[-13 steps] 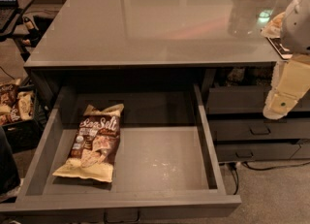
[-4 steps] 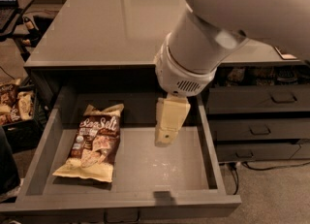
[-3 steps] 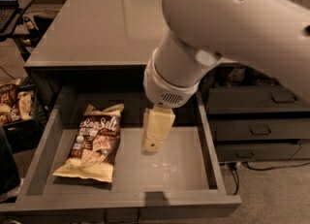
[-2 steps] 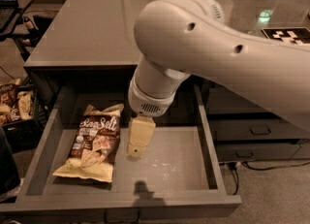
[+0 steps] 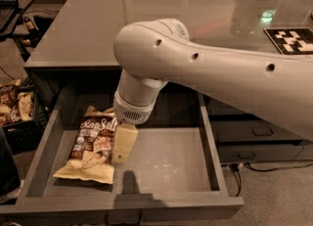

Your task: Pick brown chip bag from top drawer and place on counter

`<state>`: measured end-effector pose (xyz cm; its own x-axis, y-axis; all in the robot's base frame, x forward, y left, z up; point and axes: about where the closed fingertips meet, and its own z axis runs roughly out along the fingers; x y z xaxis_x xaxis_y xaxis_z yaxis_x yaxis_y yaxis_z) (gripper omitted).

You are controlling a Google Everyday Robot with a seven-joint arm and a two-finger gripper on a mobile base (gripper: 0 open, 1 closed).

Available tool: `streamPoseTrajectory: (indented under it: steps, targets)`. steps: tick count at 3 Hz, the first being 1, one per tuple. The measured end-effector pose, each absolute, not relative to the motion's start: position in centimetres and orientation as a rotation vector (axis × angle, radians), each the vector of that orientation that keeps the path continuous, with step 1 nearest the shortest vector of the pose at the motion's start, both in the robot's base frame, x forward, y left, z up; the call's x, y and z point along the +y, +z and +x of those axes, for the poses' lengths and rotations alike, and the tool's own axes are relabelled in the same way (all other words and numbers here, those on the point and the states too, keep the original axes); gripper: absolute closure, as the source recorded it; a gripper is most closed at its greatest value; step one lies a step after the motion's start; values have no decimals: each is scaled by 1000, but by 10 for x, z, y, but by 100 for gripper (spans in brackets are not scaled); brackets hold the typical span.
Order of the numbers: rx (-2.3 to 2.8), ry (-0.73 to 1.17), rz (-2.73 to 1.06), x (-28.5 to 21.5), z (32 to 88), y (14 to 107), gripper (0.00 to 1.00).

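The tool (image 5: 122, 146) has swung left to the right edge of the brown chip bag (image 5: 92, 144); whether it is wide or narrow I cannot tell. An off-centre grip may slip.

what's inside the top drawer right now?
The brown chip bag lies flat on the left of the top drawer floor. The gripper hangs inside too, at the bag's right edge. The arm covers the drawer's back middle and the bag's upper right corner.
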<state>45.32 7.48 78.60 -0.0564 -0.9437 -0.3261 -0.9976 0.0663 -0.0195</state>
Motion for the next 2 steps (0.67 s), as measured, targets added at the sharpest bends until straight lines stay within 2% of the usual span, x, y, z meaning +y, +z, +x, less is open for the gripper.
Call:
streamPoseTrajectory:
  steps: [2]
  targets:
    - [2252,271,-1800,104,509,740,0]
